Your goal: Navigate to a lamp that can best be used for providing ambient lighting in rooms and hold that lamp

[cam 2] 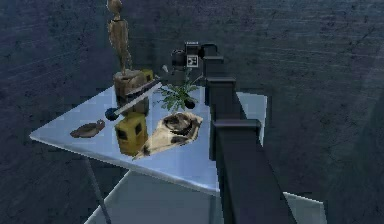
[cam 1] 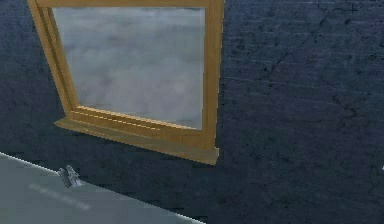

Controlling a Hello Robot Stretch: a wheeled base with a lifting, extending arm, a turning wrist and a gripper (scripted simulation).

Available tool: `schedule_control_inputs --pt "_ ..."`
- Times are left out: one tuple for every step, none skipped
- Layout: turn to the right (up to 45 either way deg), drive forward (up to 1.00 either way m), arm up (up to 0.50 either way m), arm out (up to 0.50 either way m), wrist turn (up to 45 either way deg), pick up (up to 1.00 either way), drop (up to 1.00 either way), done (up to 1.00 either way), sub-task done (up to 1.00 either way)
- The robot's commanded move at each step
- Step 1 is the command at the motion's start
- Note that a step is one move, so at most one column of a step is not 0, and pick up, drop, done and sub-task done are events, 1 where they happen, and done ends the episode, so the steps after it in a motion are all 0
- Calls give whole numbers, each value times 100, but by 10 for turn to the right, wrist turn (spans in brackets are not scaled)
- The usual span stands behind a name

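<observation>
A tall wooden jointed figure [cam 2: 119,38] stands on a brown base at the far left corner of a pale blue table [cam 2: 190,165] in the arm side view. The dark arm [cam 2: 240,160] rises from the bottom edge and reaches over the table. Its gripper [cam 2: 172,67] sits just right of the figure, above a green spiky plant [cam 2: 178,96]. With the dark wall behind it, I cannot tell whether it holds anything. No shape here reads clearly as a lamp.
On the table also lie a yellow box [cam 2: 130,134], a dark rod [cam 2: 136,101], a flat brown piece [cam 2: 87,129] and a brown-and-white dish [cam 2: 181,125]. The forward view faces a dark wall [cam 1: 300,110] with a wood-framed window [cam 1: 135,65]. A grey surface [cam 1: 40,195] with a small object [cam 1: 70,177] lies below it.
</observation>
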Motion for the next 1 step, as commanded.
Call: schedule_control_inputs --pt "0 0 0 0 30 0 0 0 0"
